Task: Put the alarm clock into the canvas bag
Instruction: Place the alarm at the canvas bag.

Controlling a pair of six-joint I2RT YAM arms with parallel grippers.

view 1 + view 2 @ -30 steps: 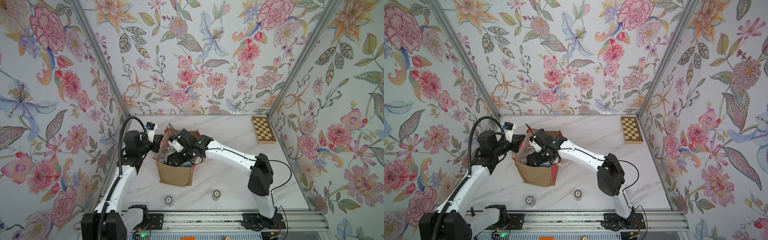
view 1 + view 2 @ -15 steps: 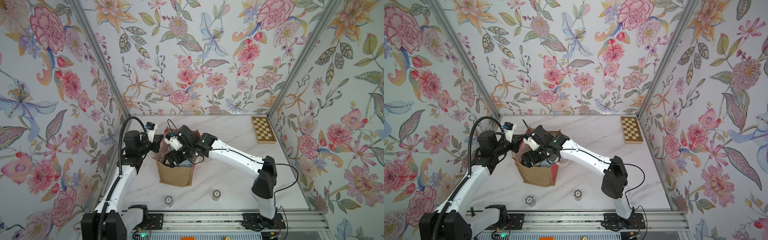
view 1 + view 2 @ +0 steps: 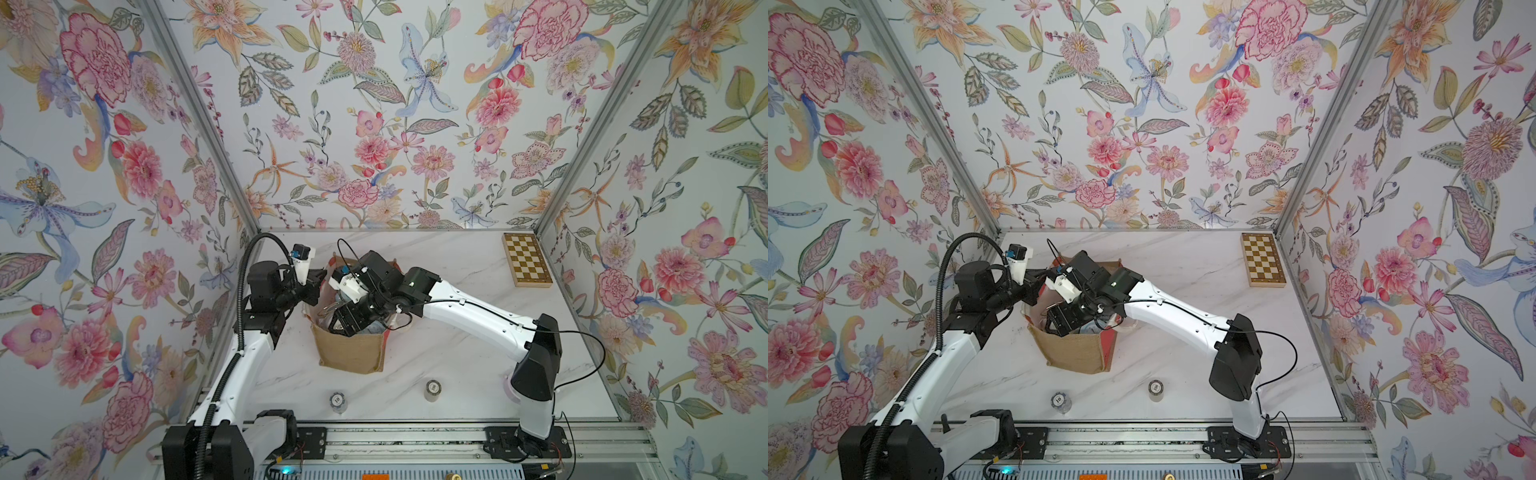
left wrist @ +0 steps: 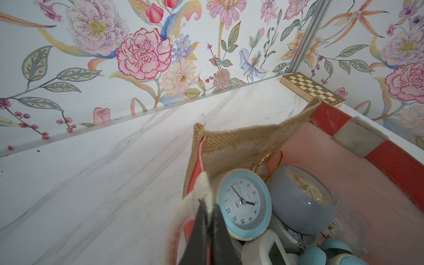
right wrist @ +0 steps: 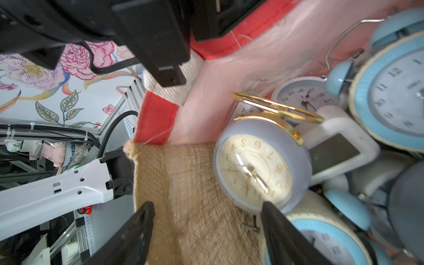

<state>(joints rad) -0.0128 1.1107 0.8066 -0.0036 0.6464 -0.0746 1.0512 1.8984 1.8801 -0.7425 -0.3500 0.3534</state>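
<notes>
In both top views the right arm (image 3: 469, 313) covers most of the mouth of the canvas bag (image 3: 349, 353), hiding most of the contents. Right wrist view: lavender clock (image 5: 257, 169) smeared by blur; blue-rimmed clock (image 5: 394, 91) cut by the picture's edge; right gripper (image 5: 207, 204) fingers run out of frame. Left wrist view: left gripper (image 4: 209, 206) fingers likewise cut off at their bases.

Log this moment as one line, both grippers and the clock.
left gripper: shut on strap handle | right gripper: jaws open at canvas bag mouth | lilac alarm clock: inside bag, not gripped
</notes>
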